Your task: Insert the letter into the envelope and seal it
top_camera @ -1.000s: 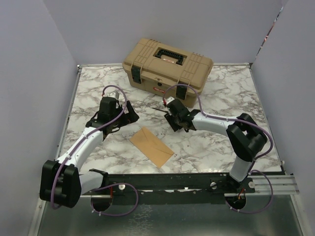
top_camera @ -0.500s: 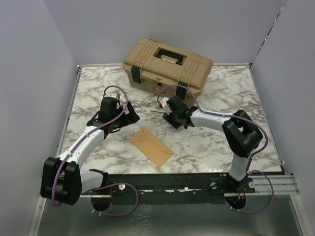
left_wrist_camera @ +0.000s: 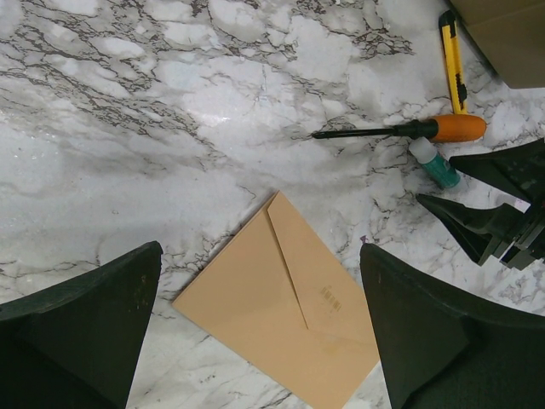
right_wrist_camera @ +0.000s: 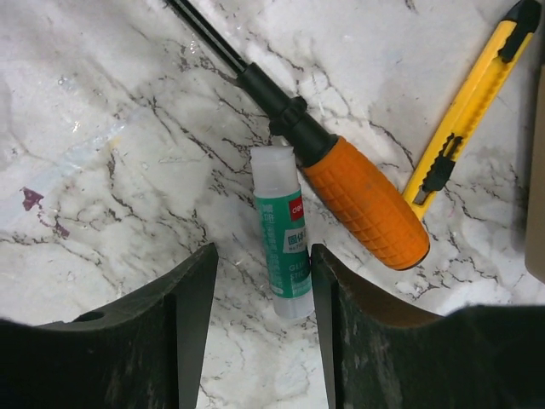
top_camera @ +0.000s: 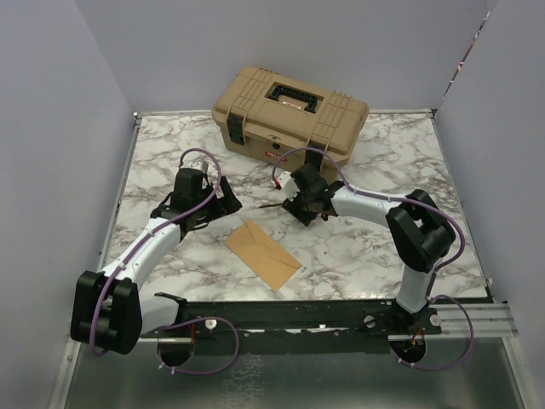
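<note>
Envelope (top_camera: 262, 253): lies flat at lower centre of the top view, creased side up; position unchanged.
Letter: no separate sheet in view; whether it is inside the envelope cannot be told.
Right gripper (right_wrist_camera: 264, 281): has turned a little, barely shifting in the top view; jaws part open, straddling the glue stick (right_wrist_camera: 283, 243) without gripping it.
Glue stick: rests against the screwdriver (right_wrist_camera: 358, 196), with the utility knife (right_wrist_camera: 464, 106) near.
Left gripper (left_wrist_camera: 260, 256): jaws wide apart, empty, over the envelope; barely moved.
Task meaning: sealing stage probably begun; closing on the glue stick looks next.
</note>
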### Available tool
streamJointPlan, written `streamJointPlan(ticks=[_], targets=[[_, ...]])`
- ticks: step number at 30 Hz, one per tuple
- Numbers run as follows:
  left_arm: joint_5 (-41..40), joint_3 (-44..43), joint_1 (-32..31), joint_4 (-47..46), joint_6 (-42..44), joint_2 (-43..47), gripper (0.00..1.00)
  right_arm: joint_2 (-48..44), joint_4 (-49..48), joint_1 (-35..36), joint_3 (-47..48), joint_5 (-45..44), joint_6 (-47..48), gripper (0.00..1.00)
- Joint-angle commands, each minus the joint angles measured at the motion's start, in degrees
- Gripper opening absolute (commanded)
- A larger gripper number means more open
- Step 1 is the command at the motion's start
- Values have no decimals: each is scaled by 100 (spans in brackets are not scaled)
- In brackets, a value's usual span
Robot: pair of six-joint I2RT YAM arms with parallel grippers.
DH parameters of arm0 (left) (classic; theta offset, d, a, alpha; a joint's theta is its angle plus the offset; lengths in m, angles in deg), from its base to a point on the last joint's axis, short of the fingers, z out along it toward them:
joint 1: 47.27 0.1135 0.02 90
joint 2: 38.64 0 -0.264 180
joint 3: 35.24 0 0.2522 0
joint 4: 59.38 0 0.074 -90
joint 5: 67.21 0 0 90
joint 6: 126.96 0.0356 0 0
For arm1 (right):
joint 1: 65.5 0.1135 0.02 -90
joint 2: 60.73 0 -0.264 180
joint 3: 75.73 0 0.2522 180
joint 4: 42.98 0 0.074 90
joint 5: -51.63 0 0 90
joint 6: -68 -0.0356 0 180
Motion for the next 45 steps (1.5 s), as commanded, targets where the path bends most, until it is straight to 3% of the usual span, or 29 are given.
streamJointPlan(ticks=[1,9,22,24,26,27,32,33,35,42,45], targets=[[83,111,3,-28,-34,-45,99,102,747,-28,-96,353,115,51],[106,88,5,36,-10,-31,99,432,644,-198,112,-237,-567,44],[252,-11,1,46,14,-64,99,265,1016,-210,-174,563,-575,41],[320,-32,0,38,48,-33,99,284,1005,-208,-169,576,-618,33],[414,-49,6,9,85,30,99,231,935,-203,-162,574,-737,17],[470,-47,1,-21,100,82,99,131,869,-210,-176,627,-786,13],[987,38,2,-478,60,502,99,-950,246,-209,-416,1212,-1215,9],[1466,177,2,-1170,-157,905,99,-1617,-96,-206,-326,1870,-1725,9],[1765,289,-3,-1714,-394,1119,99,-1989,-463,-203,-318,2291,-2196,9],[2219,279,-9,-2915,-1129,1450,99,-2559,-2694,-195,-517,3351,-4199,11],[2411,164,-8,-3271,-1330,1480,99,-2517,-3119,-198,-430,3545,-4675,11]])
